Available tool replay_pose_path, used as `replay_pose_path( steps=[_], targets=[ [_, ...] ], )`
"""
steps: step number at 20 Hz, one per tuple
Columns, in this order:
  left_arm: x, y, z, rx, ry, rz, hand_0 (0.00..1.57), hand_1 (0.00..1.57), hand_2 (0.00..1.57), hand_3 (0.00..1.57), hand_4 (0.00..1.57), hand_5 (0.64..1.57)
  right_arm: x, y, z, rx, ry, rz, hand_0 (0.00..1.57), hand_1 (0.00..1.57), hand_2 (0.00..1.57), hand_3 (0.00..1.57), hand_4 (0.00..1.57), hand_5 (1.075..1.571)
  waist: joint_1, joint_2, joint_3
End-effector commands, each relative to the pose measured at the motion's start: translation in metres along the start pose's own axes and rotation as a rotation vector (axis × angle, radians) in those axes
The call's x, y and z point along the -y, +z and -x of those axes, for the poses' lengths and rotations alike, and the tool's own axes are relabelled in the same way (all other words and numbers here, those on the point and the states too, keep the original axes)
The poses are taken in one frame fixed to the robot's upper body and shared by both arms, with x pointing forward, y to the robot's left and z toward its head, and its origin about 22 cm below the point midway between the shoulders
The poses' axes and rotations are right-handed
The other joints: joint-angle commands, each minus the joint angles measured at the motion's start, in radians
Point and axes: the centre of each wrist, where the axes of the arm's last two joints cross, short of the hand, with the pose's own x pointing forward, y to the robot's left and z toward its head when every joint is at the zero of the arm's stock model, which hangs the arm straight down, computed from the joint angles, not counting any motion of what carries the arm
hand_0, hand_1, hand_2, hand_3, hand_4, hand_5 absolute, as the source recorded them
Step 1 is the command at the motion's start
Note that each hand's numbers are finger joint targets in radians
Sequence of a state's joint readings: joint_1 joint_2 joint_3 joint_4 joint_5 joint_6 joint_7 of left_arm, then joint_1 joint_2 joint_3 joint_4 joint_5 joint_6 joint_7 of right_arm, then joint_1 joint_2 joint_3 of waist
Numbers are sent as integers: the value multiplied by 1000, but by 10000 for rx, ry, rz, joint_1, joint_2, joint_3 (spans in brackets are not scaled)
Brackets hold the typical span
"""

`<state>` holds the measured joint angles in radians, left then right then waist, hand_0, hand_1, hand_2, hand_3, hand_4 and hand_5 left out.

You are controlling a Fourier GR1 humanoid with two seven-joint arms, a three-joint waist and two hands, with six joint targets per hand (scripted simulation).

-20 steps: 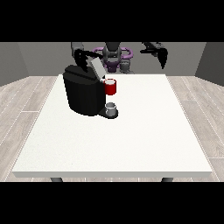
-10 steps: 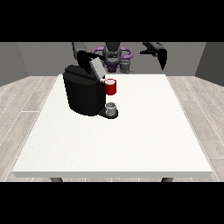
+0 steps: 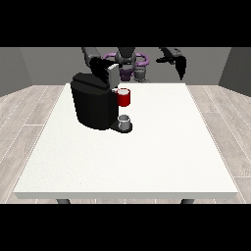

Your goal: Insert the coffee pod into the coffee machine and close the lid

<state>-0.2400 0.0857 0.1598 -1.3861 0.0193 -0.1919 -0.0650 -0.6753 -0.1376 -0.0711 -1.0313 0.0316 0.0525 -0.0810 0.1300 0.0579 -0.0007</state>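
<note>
Machine carries a red thing; grey thing below. Hand at view's left on lid, fingers indistinct; hand at view's right raised, fingers indistinct.

Plain indoor test room: white table, black coffee machine, wood-plank floor, grey walls.

We are looking at a large white counter standing on a pale wood-plank floor. A black coffee machine is sitting directly on the counter, toward its far edge and at the view's left. At the machine's base, on the side facing the counter's middle, a small grey thing is resting on a dark round foot.
</note>
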Motion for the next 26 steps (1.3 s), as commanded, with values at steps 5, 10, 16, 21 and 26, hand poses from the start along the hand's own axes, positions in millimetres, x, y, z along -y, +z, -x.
replay_pose_path(
  steps=[5,10,16,21,26],
  targets=[
    [-7,-6,1,-276,-28,-357,0,0,0,0,148,1571,-24,-19,-24,99,765,-906,0,0,0,0,61,1571,-82,4,6],
    [-16,-6,-6,543,-133,40,0,0,0,0,167,1571,-30,-32,-40,830,1499,-453,0,0,0,0,124,1571,436,579,6],
    [-21,3,11,597,-62,-72,0,0,0,0,196,1571,-58,-30,-41,743,906,-1050,0,0,0,0,125,1571,-104,40,4],
    [4,14,16,354,178,-13,0,0,0,0,145,1571,-59,-12,-18,1215,274,-1880,0,0,0,0,178,1571,-225,-607,7],
    [1,12,31,-525,335,-438,0,0,0,0,192,1571,-90,35,15,413,-1964,-2118,0,0,0,0,286,1571,-972,-1775,9]
  ],
)
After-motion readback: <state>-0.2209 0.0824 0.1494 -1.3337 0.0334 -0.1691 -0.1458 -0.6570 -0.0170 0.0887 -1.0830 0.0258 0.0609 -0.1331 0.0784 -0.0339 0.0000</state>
